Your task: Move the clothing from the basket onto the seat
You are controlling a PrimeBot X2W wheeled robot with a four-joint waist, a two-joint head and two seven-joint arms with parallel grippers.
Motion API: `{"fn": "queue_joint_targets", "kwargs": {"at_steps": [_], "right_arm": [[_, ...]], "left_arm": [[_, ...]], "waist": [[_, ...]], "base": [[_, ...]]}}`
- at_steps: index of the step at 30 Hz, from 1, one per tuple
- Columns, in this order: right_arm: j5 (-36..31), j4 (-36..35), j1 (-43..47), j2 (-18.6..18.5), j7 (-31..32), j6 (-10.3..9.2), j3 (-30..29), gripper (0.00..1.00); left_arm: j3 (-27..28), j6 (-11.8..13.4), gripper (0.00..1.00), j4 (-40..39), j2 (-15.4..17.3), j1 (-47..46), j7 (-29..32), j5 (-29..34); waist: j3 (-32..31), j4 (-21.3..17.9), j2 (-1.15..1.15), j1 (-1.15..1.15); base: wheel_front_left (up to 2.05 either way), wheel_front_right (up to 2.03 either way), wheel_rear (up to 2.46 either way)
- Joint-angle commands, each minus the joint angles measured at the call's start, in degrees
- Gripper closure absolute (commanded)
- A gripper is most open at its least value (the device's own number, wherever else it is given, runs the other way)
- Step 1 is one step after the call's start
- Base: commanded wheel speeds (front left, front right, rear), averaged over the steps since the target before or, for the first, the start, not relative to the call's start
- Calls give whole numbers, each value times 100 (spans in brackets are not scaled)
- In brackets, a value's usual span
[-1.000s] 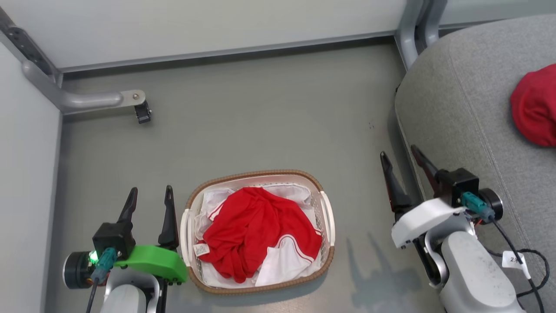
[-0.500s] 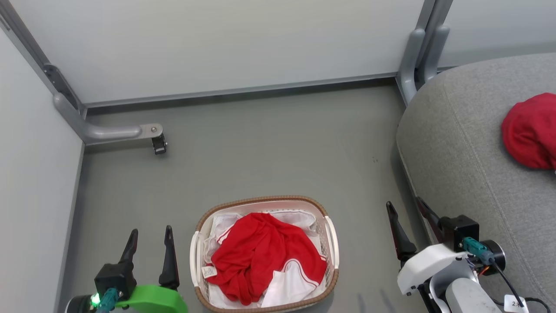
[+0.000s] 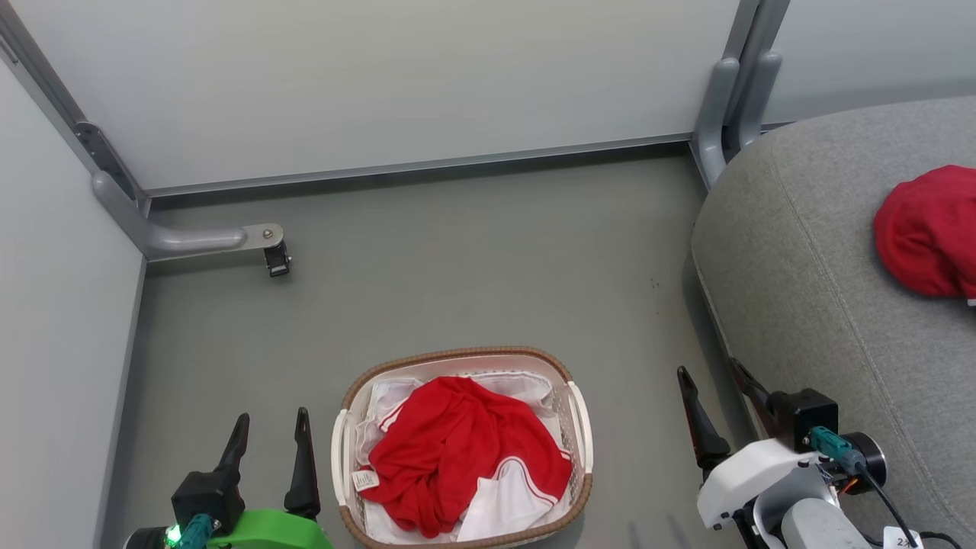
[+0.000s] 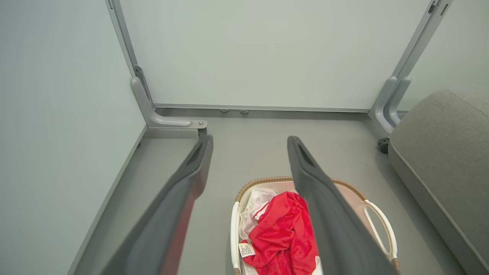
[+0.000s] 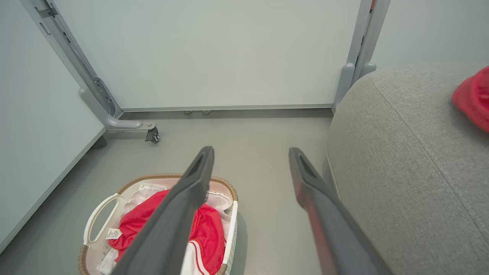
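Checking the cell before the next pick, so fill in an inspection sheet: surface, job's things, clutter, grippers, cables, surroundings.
Surface: plain grey floor; the basket stands on it.
Job's things: oval white perforated plastic basket, brown woven-look rim, holds crumpled red-and-white fabric clothing; one red garment lies on the large grey upholstered seat.
Clutter: nothing seen.
Grippers: left gripper open, empty, left of the basket; right gripper open, empty, by the seat's edge.
Cables: thin black cable with teal plug at the right wrist, apart from the basket.
Surroundings: pale partition panels; grey metal frame foot with small black caster.
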Motion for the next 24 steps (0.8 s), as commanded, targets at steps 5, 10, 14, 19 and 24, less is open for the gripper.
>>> {"fn": "queue_joint_targets", "kwargs": {"at_steps": [5,10,14,19,24], "right_arm": [[48,-48,-169,-18,0,-6,39,0],[19,-181,-434,-36,0,-6,82,0],[23,-303,-702,-83,0,-6,139,0],[87,-422,-1082,-79,0,-6,178,0],[124,-627,-1395,-65,0,-6,221,0]], "left_arm": [[-82,-49,0,70,14,-130,3,-111],[-283,-53,0,208,13,-414,3,-170],[-482,-25,0,371,16,-726,3,-269],[-724,5,0,614,17,-1166,3,-340],[-961,-40,0,992,20,-1643,3,-342]], "waist": [[233,-51,0,0],[707,-151,0,0],[1137,-262,0,0],[1723,-460,0,0],[2262,-596,0,0]], "base": [[0,0,0],[0,0,0],[0,0,0],[0,0,0],[0,0,0]]}}
